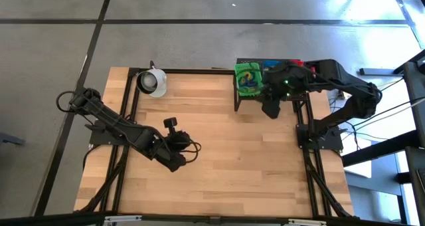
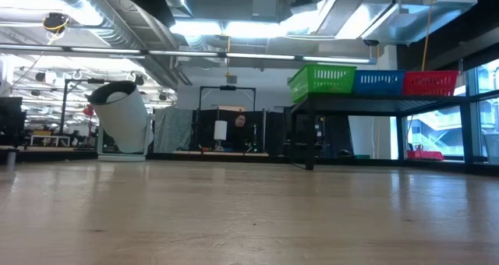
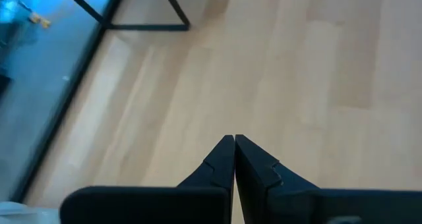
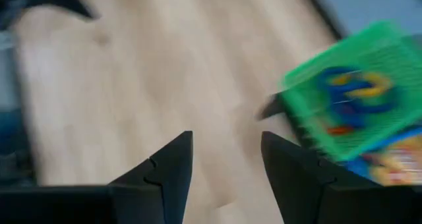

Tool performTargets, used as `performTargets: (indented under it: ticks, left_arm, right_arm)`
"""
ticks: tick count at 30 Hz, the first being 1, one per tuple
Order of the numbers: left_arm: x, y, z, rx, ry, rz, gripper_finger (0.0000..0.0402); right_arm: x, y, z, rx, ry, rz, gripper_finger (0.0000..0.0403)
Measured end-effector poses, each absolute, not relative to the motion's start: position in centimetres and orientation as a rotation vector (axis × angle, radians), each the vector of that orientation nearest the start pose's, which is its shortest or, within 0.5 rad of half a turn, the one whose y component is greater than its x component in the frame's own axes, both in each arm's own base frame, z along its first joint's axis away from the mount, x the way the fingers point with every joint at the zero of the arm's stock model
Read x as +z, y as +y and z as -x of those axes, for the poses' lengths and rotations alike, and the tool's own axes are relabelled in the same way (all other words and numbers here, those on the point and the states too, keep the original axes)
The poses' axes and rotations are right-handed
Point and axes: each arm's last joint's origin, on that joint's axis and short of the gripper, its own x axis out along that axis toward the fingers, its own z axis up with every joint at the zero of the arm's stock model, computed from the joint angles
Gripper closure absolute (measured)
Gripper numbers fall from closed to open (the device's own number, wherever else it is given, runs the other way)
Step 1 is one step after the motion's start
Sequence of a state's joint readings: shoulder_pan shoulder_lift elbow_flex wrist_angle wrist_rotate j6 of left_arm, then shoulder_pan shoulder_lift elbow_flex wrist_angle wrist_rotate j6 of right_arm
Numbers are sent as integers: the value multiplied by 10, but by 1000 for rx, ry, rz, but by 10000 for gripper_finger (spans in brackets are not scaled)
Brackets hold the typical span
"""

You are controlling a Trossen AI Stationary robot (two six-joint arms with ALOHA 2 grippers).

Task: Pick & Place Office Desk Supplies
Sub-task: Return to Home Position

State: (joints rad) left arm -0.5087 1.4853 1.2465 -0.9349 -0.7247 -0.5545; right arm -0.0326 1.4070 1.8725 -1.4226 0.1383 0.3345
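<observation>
Legible text, labels, brands, numbers, signs: none. I can read no lettering in any view. The coloured loops in the green bin on the shelf are too blurred for me to tell any print.

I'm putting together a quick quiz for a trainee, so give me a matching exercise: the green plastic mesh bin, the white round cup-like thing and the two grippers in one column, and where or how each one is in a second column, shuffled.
Column one:
1. green plastic mesh bin
2. white round cup-like object
3. left gripper
4. right gripper

Column two:
a. fingers open, close to the black wire shelf
b. on top of the shelf, beside the blue plastic bin
c. fingers shut, above the bare wooden table
d. on the table, apart from the shelf

Pairs: 1-b, 2-d, 3-c, 4-a.
</observation>
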Motion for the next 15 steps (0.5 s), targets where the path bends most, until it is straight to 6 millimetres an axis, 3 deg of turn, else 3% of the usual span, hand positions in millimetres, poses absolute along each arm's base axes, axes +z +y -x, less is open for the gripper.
performTargets:
  ticks: [3,8,11,15]
  left_arm:
    - [284,-123,-258,406,876,-134,396]
    - [285,-122,-254,393,902,-137,395]
    - [292,-118,-248,389,891,-129,397]
    - [306,-111,-234,392,867,-105,399]
  right_arm:
    - [448,-2,-223,-243,946,-263,221]
    - [447,16,-216,-297,968,-121,221]
    - [448,27,-207,-297,931,-67,221]
    - [432,39,-196,-288,876,-50,221]
